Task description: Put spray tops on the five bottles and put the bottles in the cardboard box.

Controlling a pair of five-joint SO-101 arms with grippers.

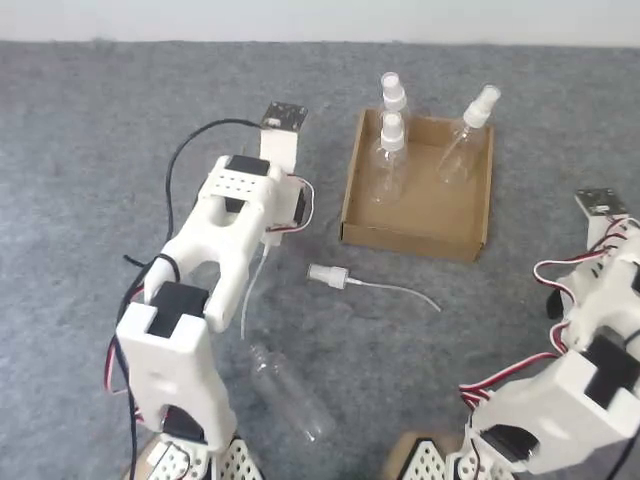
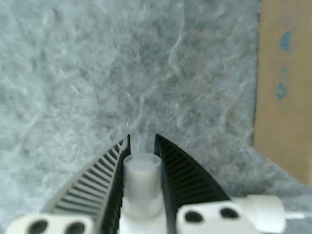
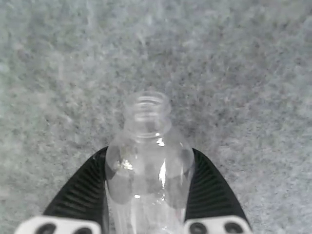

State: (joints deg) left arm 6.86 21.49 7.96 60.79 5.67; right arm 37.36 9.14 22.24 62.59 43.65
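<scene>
Left pincer (image 2: 141, 141) clamps a spray top (image 2: 142, 180) between its jaws, cardboard box (image 2: 282, 87) nearby; right pincer (image 3: 147, 153) grips an uncapped bottle (image 3: 147, 119).

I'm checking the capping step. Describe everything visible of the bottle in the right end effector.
The bottle is clear plastic and looks empty. It has rounded shoulders and a threaded neck, and its mouth is open with no spray top on it. The right end effector clamps its body between two black ribbed fingers, one on each side. Grey carpet lies behind it. Whether the bottle touches the carpet cannot be told.
</scene>
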